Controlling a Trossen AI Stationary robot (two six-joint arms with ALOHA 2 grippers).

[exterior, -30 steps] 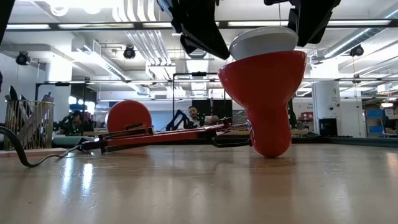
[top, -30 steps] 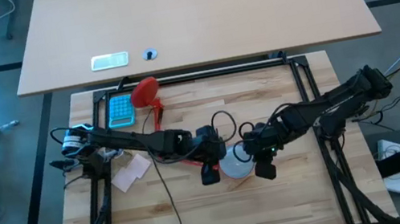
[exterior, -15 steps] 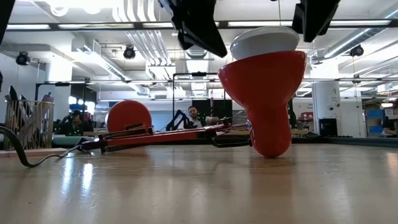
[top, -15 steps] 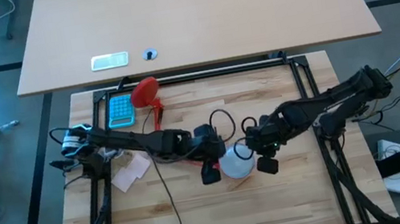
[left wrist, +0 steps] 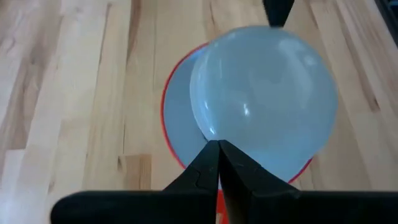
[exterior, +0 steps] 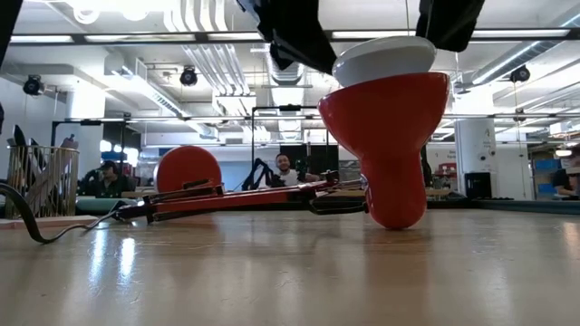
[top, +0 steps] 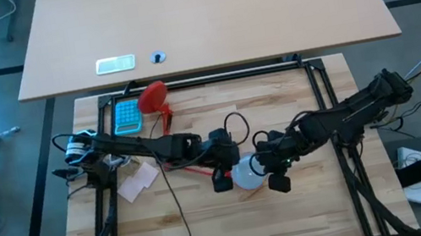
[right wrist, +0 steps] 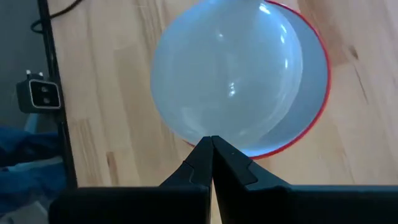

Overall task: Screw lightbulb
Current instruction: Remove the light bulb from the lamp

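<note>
A red lamp shade (exterior: 390,136) stands on the table with its open end up. The white lightbulb (exterior: 381,59) sits in its mouth; only the round dome shows, slightly tilted, and its base is hidden inside the shade. My left gripper (top: 221,183) is shut at the dome's left side. My right gripper (top: 279,180) is shut at its right side. Both wrist views look down on the dome (left wrist: 264,102) (right wrist: 227,81) past shut fingertips. My left gripper's shut fingertips (left wrist: 217,149) come slanting down from the table's left and meet the edge of the bulb's dome (exterior: 337,65). The bulb rests in the shade. My right gripper's shut fingertips (right wrist: 211,144) stand at the dome's right edge (exterior: 431,47); whether they touch it I cannot tell.
The lamp's red arm (exterior: 236,195) lies along the table to its round red base (top: 152,96). A black cable (top: 233,127) loops near the shade. A blue flat object (top: 126,115) and paper scraps (top: 137,180) lie at the left.
The bulb's dome has tipped a little in the shade, its left edge lower than before. My left gripper has hardly moved. My right gripper has shifted slightly toward the table's far edge and come back.
</note>
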